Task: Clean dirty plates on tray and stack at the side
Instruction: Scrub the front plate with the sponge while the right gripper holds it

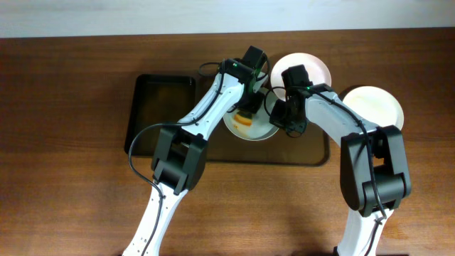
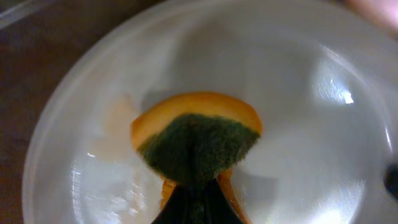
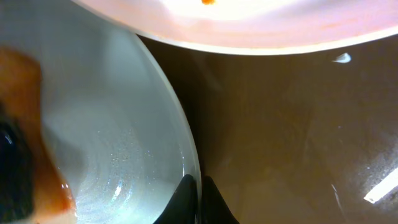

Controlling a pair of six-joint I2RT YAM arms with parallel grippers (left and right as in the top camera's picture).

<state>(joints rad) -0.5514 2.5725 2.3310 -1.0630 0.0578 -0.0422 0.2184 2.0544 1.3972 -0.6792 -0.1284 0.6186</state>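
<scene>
Overhead, three white plates show. The middle plate (image 1: 261,131) lies on the brown tray (image 1: 313,153), the rear plate (image 1: 313,70) sits at the tray's far edge, and a third plate (image 1: 373,107) rests off the tray on the bench (image 1: 71,192), to the right. A smaller black tray (image 1: 136,114) lies to the left.

The left pincer (image 2: 196,190) is clenched on an orange sponge (image 2: 196,143) with a green scouring face, which presses against the middle plate's inside. A faint orange smear (image 2: 118,121) lies beside the sponge.

The right pincer (image 3: 199,190) pinches the middle plate's rim, one finger on each side of the edge. In the right wrist view the rear plate's edge overhangs above, carrying a small orange spot (image 3: 208,2).
</scene>
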